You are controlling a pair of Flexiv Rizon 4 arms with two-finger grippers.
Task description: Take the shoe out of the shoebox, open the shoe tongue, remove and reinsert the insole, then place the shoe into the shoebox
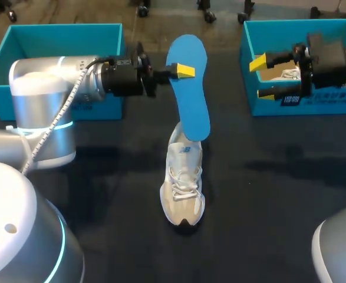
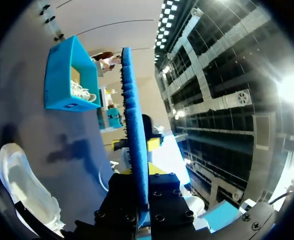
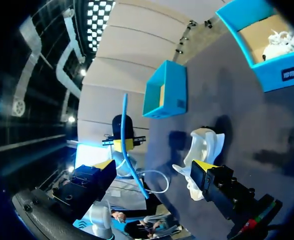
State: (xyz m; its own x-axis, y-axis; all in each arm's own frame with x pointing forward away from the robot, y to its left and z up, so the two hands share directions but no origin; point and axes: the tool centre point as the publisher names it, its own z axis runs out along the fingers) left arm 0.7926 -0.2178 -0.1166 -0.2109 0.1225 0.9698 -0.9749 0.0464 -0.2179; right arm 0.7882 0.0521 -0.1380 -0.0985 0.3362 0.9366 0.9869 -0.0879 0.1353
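**Head view.** The left gripper [image 1: 181, 71] is clamped on the blue insole [image 1: 189, 88] near its broad end, one yellow fingertip lying flat on the face towards the camera. The insole hangs lengthwise, and its narrow end overlaps the heel of the white-and-beige sneaker [image 1: 183, 183]. Whether the two touch cannot be told here. The sneaker stands upright on the dark table [image 1: 102, 194], near the middle, toe towards the robot, outside both boxes. The right gripper [image 1: 263, 78] hangs at the front wall of the right teal shoebox [image 1: 338, 106], its fingers spread wide and holding nothing. A second white shoe [image 1: 290, 74] lies inside that box. The left teal shoebox [image 1: 55, 41] sits behind the left arm.

**Left wrist view.** The insole [image 2: 134, 140] shows edge-on — a thin blue strip pinched between the gripper's own fingers. The sneaker [image 2: 21, 185] lies beside and below them.

**Right wrist view.** The sneaker [image 3: 203, 147] lies ahead of the spread fingers, the insole [image 3: 129, 145] well off to one side of it.
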